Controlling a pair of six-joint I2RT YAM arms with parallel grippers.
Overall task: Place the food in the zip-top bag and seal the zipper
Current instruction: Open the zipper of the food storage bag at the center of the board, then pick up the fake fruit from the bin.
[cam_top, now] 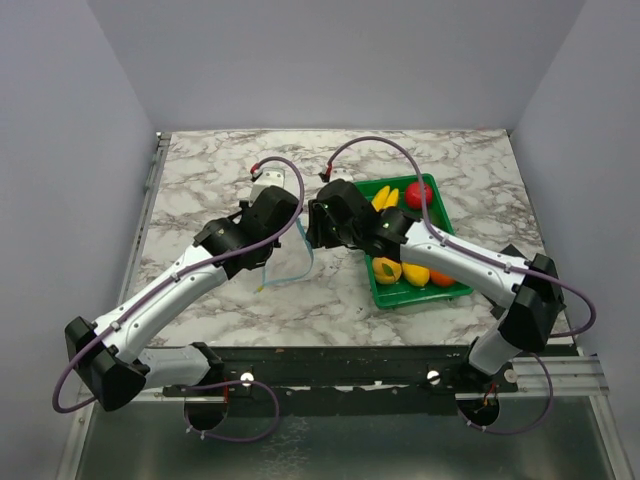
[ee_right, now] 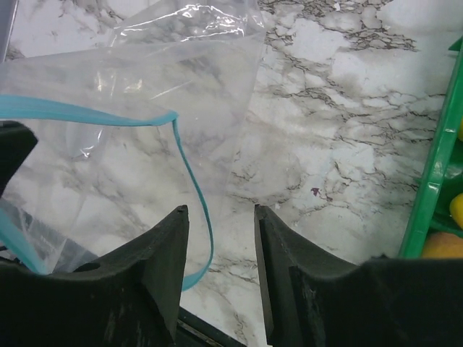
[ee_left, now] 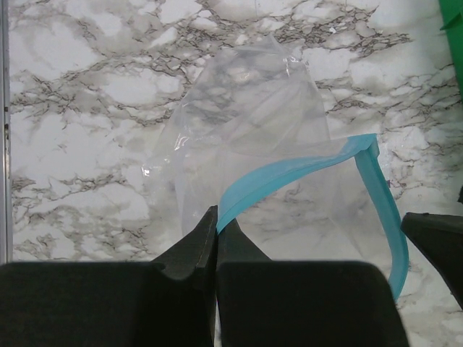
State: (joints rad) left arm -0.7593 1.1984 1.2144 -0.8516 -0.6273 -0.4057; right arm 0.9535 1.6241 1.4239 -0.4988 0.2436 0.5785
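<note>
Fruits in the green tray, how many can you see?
5 show: a yellow one and a red one at the tray's far end, two yellow ones and an orange one at its near end. The right arm may hide more.

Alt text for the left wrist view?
The left gripper is shut on the light blue zipper of a clear zip-top bag, whose mouth gapes open over a marble table. A corner of the green tray shows top right.

The left arm and right arm both reach forward and bend inward, their wrists nearly meeting. The left gripper has its fingers pressed tight together, while the right gripper, just to its right, stands with fingers parted
</note>
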